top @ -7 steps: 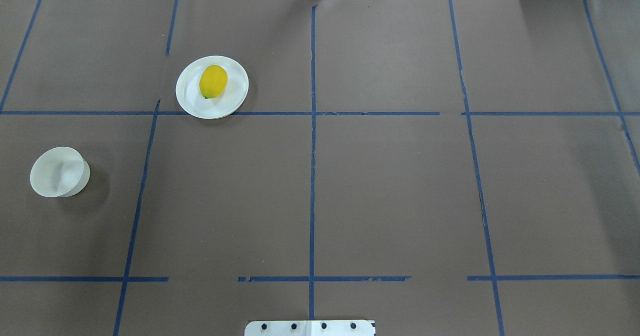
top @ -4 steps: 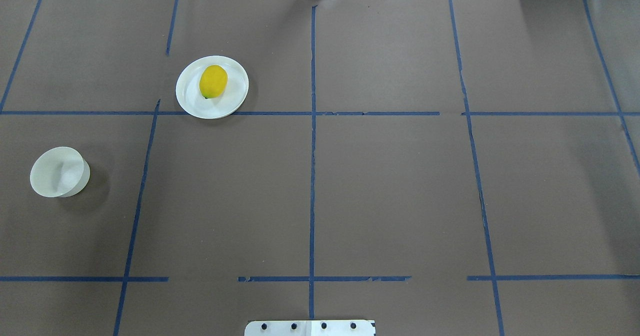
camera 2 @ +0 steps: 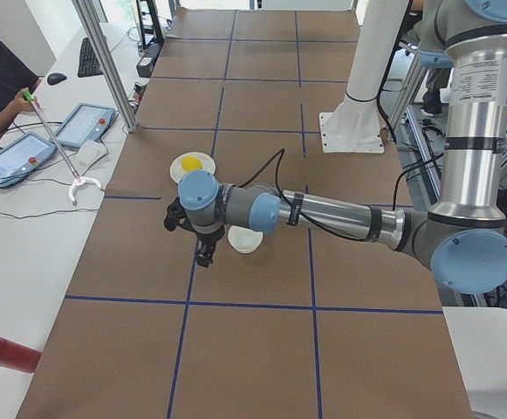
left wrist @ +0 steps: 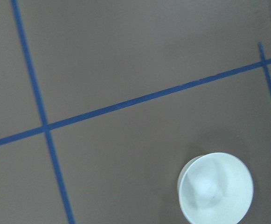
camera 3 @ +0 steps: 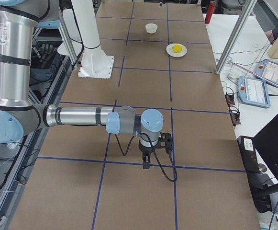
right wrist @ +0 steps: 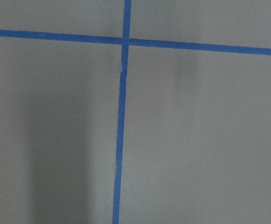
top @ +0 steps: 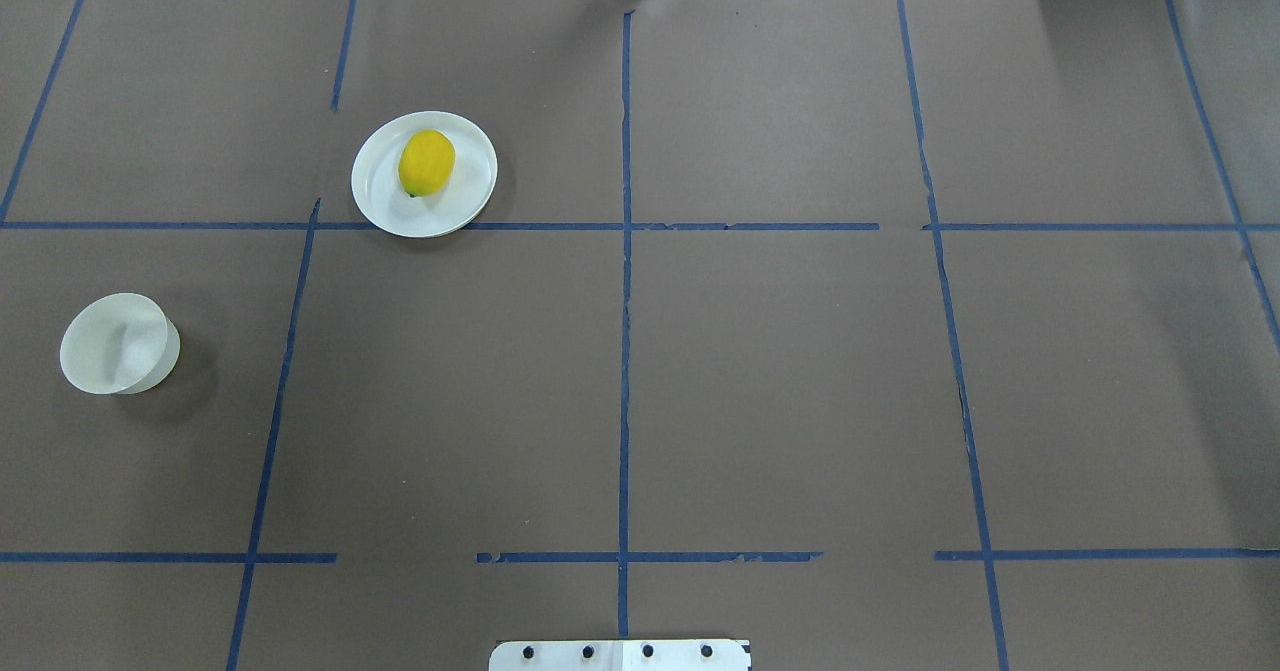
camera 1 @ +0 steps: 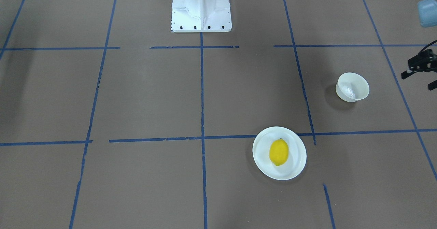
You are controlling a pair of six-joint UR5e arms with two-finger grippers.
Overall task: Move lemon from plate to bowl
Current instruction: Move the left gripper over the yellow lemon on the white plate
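The yellow lemon lies on the flat white plate at the far left-centre of the table; both also show in the front view, lemon on plate. The small off-white bowl stands empty at the left, nearer the robot, and shows in the left wrist view. My left gripper hovers open and empty just outside the bowl, at the table's left end. My right gripper hangs over bare table at the far right end; it is open.
Brown paper with a blue tape grid covers the table. The white robot base stands at the near middle edge. An operators' side table with tablets and a metal post run along the far side.
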